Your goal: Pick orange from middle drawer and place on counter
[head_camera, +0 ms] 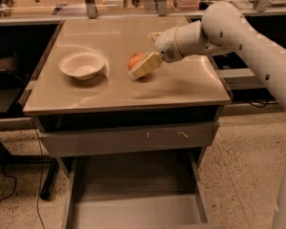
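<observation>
The gripper (143,65) hangs low over the counter (181,87), close against the orange (134,59), perhaps touching it. A white bowl (82,65) sits near the fruit, apart from it. Below, the middle drawer (133,211) stands pulled open

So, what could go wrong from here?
The tool sits right against the orange on the counter. Pulling away, it might nudge the round fruit, which could roll on the smooth top toward the bowl or off an edge. The drawer also stands open below, an easy thing to bump.
</observation>
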Tool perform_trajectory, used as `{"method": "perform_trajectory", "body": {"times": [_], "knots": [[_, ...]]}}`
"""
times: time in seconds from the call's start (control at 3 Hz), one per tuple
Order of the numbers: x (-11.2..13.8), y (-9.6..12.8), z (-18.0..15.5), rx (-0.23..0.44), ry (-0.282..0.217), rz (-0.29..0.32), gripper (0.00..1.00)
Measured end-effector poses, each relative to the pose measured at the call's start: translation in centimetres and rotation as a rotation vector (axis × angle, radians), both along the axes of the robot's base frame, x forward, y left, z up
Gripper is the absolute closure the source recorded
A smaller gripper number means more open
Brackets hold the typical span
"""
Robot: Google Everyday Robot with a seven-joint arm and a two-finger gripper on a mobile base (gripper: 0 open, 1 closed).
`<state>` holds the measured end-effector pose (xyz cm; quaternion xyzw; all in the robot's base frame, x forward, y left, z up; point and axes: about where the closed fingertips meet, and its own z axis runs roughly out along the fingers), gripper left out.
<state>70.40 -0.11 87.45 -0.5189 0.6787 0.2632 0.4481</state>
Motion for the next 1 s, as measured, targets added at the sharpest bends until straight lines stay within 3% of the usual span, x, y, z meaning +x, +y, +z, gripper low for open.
{"method": "perform_trajectory", "body": {"times": [0.67,1.0], "knots": [[-3.6,-4.0,10.5,-0.135,-0.226,-0.177,0.00],[-4.0,-3.6,11.5,-0.137,-0.243,-0.175,0.00]]}}
